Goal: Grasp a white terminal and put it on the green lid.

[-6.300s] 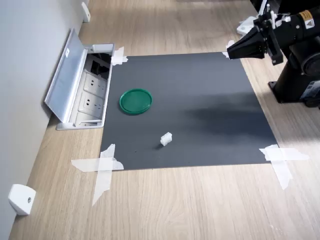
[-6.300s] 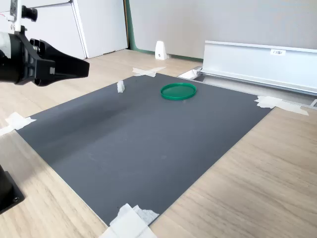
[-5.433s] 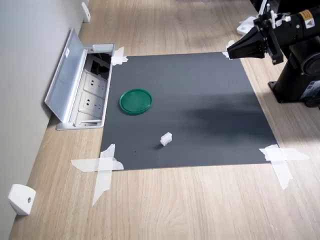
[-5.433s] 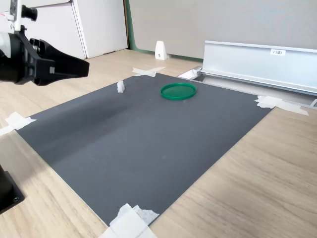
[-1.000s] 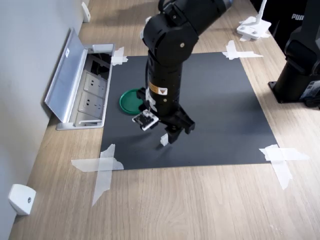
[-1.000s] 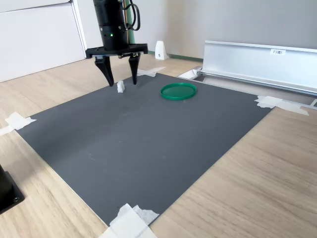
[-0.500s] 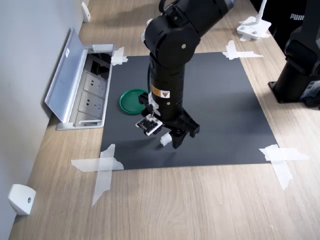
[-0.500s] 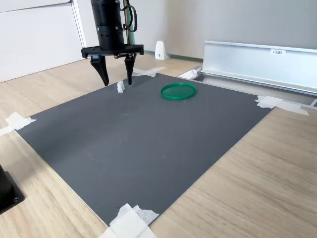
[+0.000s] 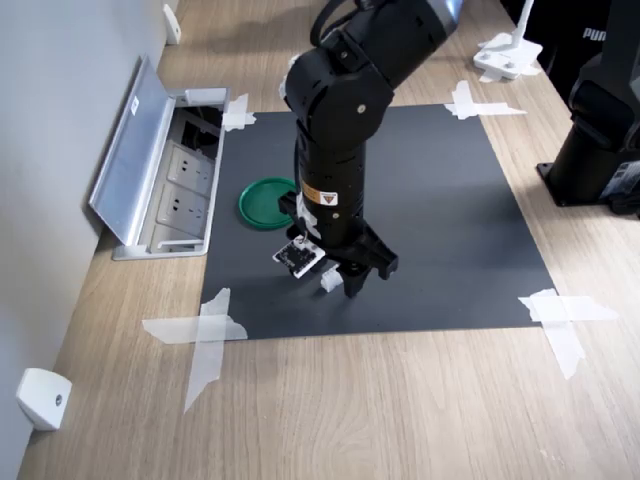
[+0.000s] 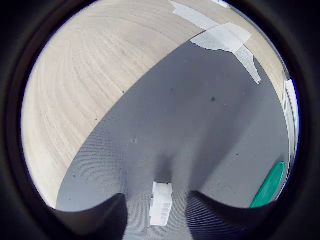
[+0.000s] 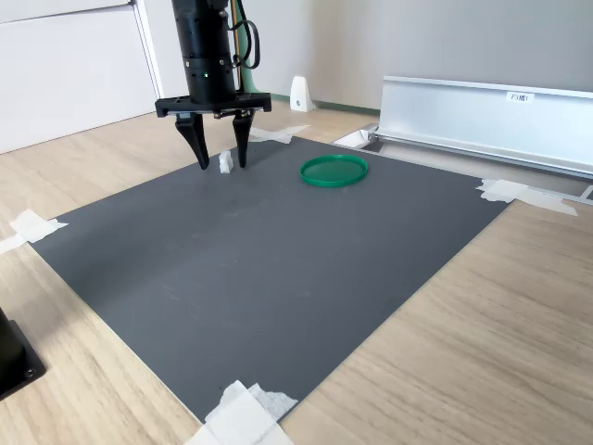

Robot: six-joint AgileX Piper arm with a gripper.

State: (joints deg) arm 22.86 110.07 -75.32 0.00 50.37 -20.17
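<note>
Pale wood-grain tabletop (image 11: 482, 334) is closest in the second exterior view, smooth and lightly streaked. On it lies a dark grey matte mat (image 11: 278, 269), flat and rectangular, fixed at its corners with torn strips of white tape (image 11: 243, 415).

Farther along the mat, the black claw (image 11: 220, 163) points straight down, its two tapered fingers (image 11: 199, 148) spread moderately wide. The white terminal (image 11: 225, 163) rests on the mat between them; I cannot tell if a finger touches it. In the wrist view the white terminal (image 10: 161, 204) shows as a small blocky plastic piece with ridges, lying in the gap between the two dark finger shapes. In the first exterior view the white terminal (image 9: 330, 281) lies partly hidden behind the claw (image 9: 340, 279), and the thick black arm (image 9: 340, 120) stands between the camera and part of the mat.

From the terminal, the green lid (image 11: 334, 170) is at about 3 o'clock in the second exterior view, well apart, with bare mat between them. It is a flat round disc with a low raised rim, and its plastic is glossy.

Beyond the lid, a silver metal socket box (image 9: 165, 175) with its hinged cover (image 11: 482, 120) open sits in the tabletop by the grey wall. A white wedge-shaped piece (image 11: 300, 95) stands at the wall's foot.
</note>
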